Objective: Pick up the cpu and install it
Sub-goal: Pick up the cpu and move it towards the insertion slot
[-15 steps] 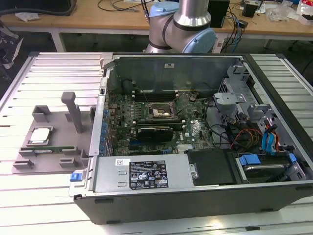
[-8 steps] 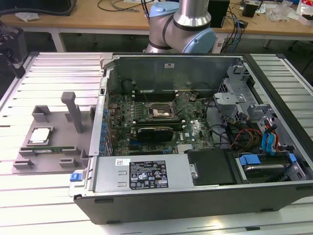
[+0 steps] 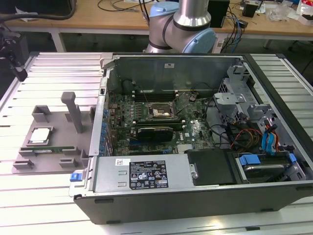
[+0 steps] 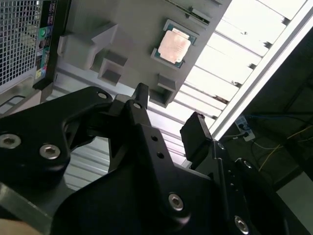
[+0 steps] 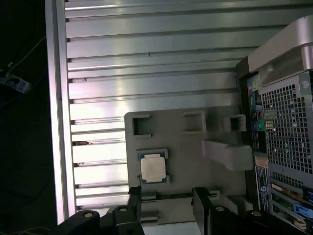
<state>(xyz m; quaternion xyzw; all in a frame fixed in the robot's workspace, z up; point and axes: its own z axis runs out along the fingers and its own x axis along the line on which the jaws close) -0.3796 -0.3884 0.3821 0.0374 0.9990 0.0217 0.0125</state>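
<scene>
Pick not started: cpu (image 3: 40,135) sat in its grey fixture (image 3: 58,132) at 9 o'clock of the open PC case (image 3: 195,196) in the exterior view, gripper (image 5: 166,196) spread and empty nearby, motherboard socket (image 3: 161,111) looked unfilled, grasp and install both left.

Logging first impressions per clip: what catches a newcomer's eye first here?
The opened computer case dominates the exterior view, its motherboard exposed. On the exterior view's left, the cpu lies in a grey holder tray. In both wrist views the open, empty gripper hangs over that tray, near the cpu.
</scene>
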